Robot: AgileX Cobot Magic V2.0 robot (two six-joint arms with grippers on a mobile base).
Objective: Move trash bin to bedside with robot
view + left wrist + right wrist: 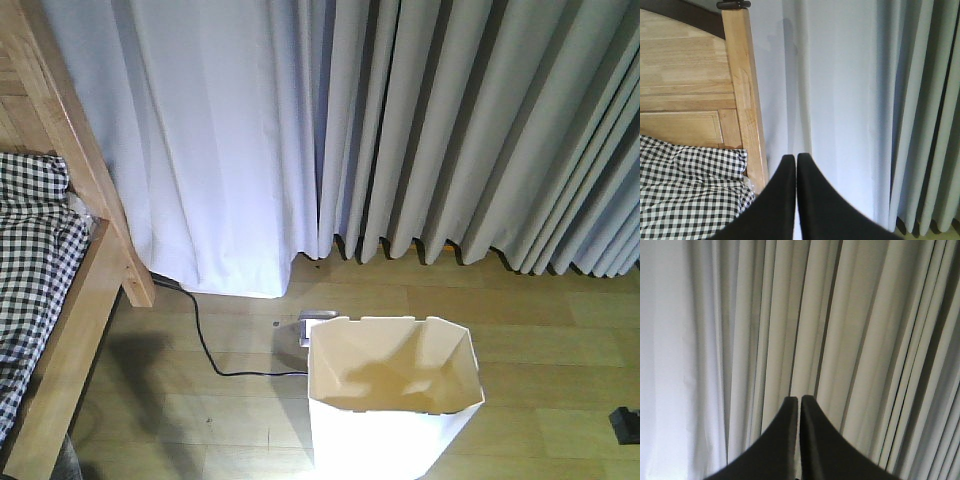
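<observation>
Both grippers' fingers together, left gripper (796, 159), right gripper (799, 401), unmarked trash bin (385, 420)

floor: light wood planks (560, 330) | back: pale grey pleated curtains (450, 130)

1 trash bin (385, 420), 1 bed (60, 300), 2 grippers – left (796, 159), right (799, 400) – 1 floor cable (215, 355).
</observation>
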